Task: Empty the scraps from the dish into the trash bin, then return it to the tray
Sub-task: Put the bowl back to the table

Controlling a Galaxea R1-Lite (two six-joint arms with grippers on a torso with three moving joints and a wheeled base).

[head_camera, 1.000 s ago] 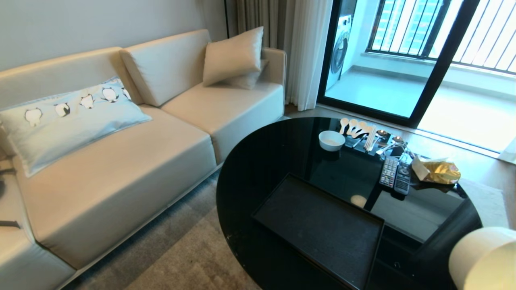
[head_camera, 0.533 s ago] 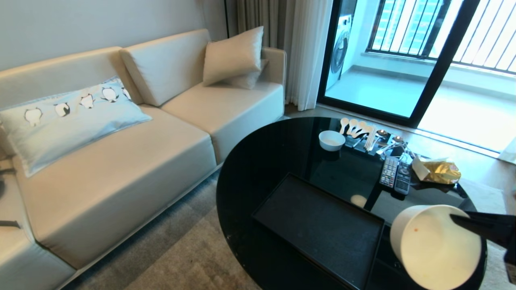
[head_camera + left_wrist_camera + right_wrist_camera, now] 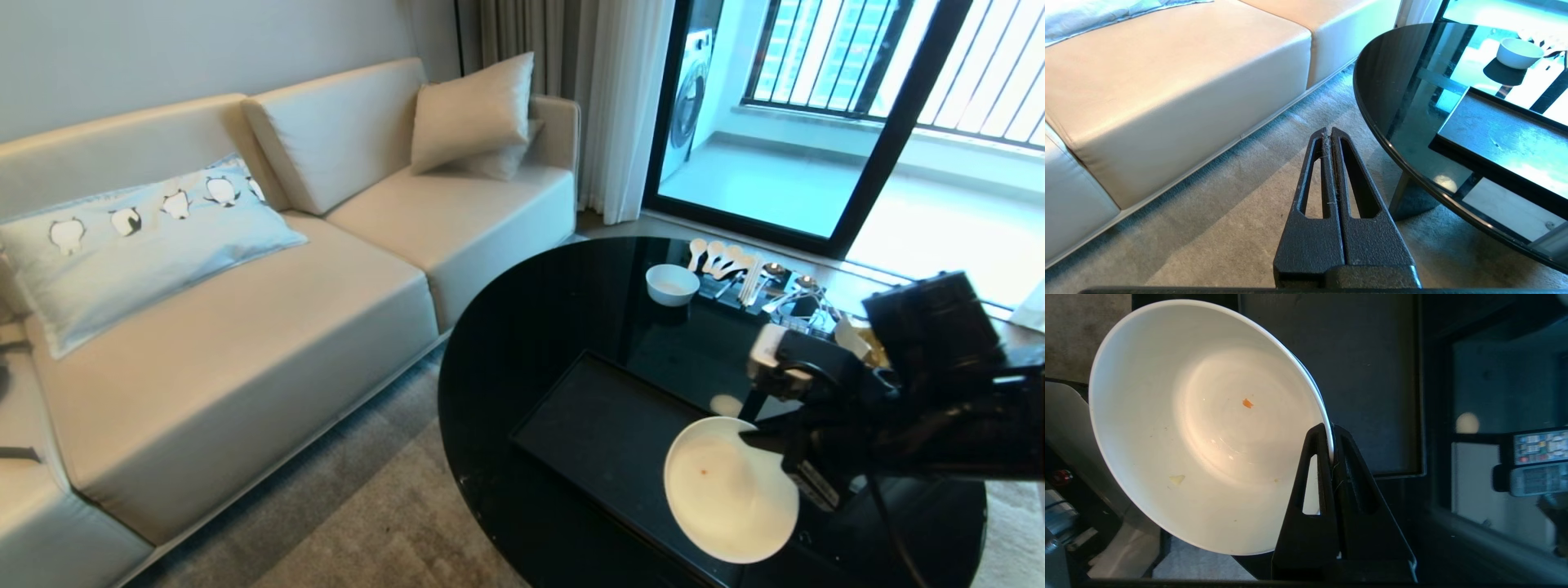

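Right gripper jaws clamped tight on the rim of the dish, held tilted over the near right end of the tray on the table. A few scraps stick inside. Left gripper jaws pressed together, empty, parked over the carpet left of the table.

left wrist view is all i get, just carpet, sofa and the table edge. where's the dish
Observer: The right pincer is shut on the dish rim, above the tray.
Operator: any scraps left in it
Observer: Nearly empty: one orange fleck and a pale bit cling inside.
Operator: is it level
Observer: No, it is tipped, with its opening facing the head camera.
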